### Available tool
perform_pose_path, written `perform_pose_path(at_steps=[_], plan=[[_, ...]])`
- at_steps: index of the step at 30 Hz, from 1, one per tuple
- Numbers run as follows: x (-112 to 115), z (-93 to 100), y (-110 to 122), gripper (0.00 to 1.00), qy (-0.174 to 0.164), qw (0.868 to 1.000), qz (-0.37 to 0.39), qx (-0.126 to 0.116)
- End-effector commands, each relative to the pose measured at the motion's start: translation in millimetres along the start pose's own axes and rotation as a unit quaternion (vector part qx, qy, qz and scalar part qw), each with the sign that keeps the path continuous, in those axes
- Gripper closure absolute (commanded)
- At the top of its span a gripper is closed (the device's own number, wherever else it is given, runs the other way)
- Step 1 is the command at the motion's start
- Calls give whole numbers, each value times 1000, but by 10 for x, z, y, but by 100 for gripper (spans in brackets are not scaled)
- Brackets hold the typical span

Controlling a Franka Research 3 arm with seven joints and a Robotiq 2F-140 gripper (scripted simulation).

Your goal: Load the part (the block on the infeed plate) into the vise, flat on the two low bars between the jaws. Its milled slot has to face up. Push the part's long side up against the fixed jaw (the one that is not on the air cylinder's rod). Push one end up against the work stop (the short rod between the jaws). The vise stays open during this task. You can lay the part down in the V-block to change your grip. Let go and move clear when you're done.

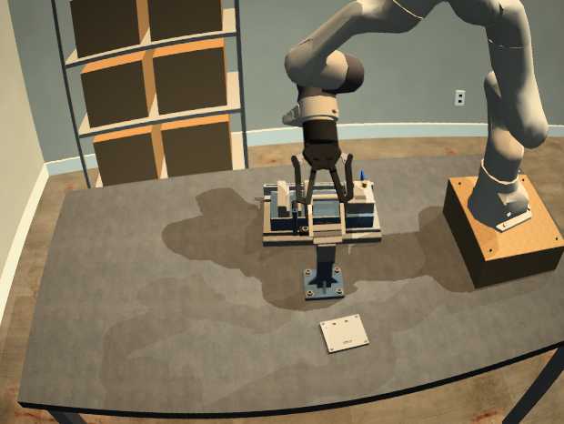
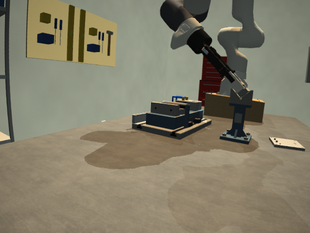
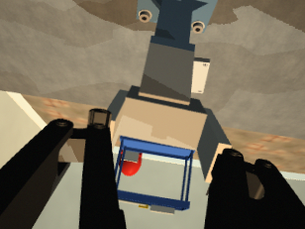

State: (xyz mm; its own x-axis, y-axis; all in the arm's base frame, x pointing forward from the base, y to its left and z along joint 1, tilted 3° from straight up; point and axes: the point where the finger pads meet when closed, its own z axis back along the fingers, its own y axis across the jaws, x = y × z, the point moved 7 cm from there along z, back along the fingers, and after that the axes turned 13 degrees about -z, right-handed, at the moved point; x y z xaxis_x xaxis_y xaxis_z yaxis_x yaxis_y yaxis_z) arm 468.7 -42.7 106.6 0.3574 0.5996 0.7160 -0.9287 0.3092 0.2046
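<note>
My gripper (image 1: 324, 200) (image 2: 238, 83) (image 3: 161, 114) is shut on the part (image 1: 326, 212) (image 2: 242, 84) (image 3: 163, 120), a light tan-grey block. The gripper is tilted. It holds the part down in the notch of the V-block (image 1: 324, 268) (image 2: 240, 101) (image 3: 168, 73), which stands on a blue bolted foot in front of the vise. The vise (image 1: 282, 205) (image 2: 170, 112) stands behind, with its jaws apart and nothing between them that I can see. The infeed plate (image 1: 344, 336) (image 2: 286, 143) (image 3: 200, 75) lies bare near the table's front. I cannot tell which way the slot faces.
The arm's base sits on a wooden box (image 1: 506, 237) (image 2: 233, 106) at the right. A shelf rack with cardboard boxes (image 1: 155, 86) stands behind the table's left corner. A red tool cabinet (image 2: 210, 75) stands behind the base.
</note>
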Motion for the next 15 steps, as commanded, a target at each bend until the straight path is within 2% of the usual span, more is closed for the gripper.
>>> perform_pose_path(at_steps=[1, 15], plan=[[7, 0, -23, 100, -1, 1000, 7, -3], [-4, -11, -26, 100, -1, 1000, 7, -3]])
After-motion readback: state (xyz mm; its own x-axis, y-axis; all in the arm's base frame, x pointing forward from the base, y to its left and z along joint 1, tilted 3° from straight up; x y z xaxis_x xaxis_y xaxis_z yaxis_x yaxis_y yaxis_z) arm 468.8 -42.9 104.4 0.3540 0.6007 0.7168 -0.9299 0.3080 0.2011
